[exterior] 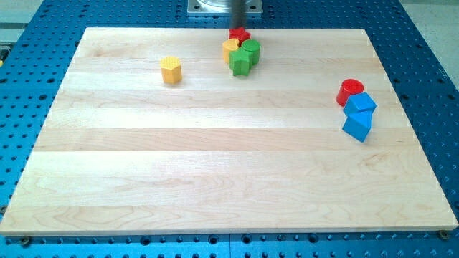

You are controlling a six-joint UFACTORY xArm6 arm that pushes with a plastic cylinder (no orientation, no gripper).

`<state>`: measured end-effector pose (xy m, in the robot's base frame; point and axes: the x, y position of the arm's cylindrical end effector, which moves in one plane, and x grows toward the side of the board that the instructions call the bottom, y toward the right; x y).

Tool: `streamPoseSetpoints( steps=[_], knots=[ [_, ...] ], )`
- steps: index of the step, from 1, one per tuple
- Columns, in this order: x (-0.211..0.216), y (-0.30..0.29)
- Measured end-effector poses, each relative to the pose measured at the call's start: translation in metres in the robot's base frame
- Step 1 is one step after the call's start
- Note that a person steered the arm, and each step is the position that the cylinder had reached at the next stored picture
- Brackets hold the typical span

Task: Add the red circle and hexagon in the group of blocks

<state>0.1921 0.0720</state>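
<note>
The red circle (349,91) lies near the board's right edge, touching a blue block (361,102), with a second blue block (358,125) just below. The yellow hexagon (171,70) lies alone at the upper left. A tight group sits at the top centre: a red block (239,34), a yellow block (229,49), a green round block (251,48) and a green star-like block (241,63). My tip (237,28) is at the board's top edge, right behind the red block of that group, far from the red circle and the hexagon.
The wooden board (215,165) lies on a blue perforated table (430,43). The arm's metal base plate (204,7) is at the view's top, just beyond the board's top edge.
</note>
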Motion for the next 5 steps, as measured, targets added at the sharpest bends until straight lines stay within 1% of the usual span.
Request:
streamPoseSetpoints(
  steps=[1,2,3,4,5],
  knots=[
    [0.063,0.075],
    [0.167,0.122],
    [0.198,0.207],
    [0.202,0.26],
    [0.228,0.26]
  ],
)
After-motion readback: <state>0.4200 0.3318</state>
